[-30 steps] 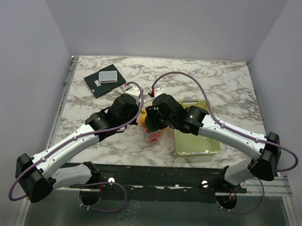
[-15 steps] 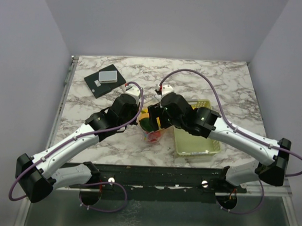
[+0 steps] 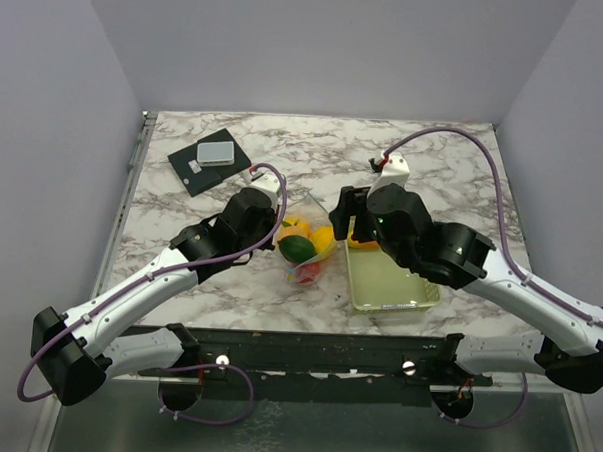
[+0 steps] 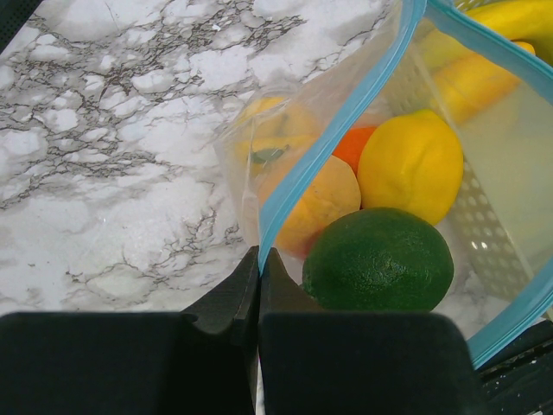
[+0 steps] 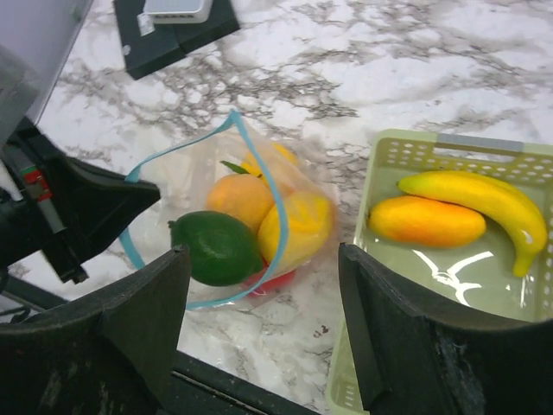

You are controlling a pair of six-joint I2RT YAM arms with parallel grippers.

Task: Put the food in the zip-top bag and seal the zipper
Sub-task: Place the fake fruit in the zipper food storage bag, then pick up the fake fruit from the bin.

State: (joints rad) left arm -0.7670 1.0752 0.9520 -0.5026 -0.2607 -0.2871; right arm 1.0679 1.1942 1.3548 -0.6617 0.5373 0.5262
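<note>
While the left gripper (image 4: 259,261) pinched the mouth edge of the zip-top bag (image 5: 164,186), its black fingers pressed together on the plastic where the light blue zipper (image 4: 346,112) ran down into them, the right gripper (image 5: 263,259) hung over the left side of the pale green basket (image 5: 432,149), jaws spread wide with nothing between them. The bag lay on the marble table (image 3: 444,162) just beside the basket's left wall, mouth gaping; whether plastic and wall touched could not be told. Inside the bag sat a green avocado (image 5: 220,248), a yellow lemon (image 5: 298,226) and an orange (image 5: 240,197), packed against one another, with a red piece (image 5: 275,278) mostly buried beneath them and too little of it shown to name. In the basket lay a banana (image 5: 484,199) and, close beside it, a mango-shaped piece (image 5: 428,222) of orange-yellow. The basket's near end was cut off in the right wrist view, and in the left wrist view the banana appeared partly through the clear plastic, clipped by the frame edge. From above, the left gripper's fingertips were hidden under its own wrist, left of the basket. Well beyond the basket's far left corner rested a black slab (image 3: 199,171) with a small grey device (image 3: 217,150) on top, its kind impossible to make out.
</note>
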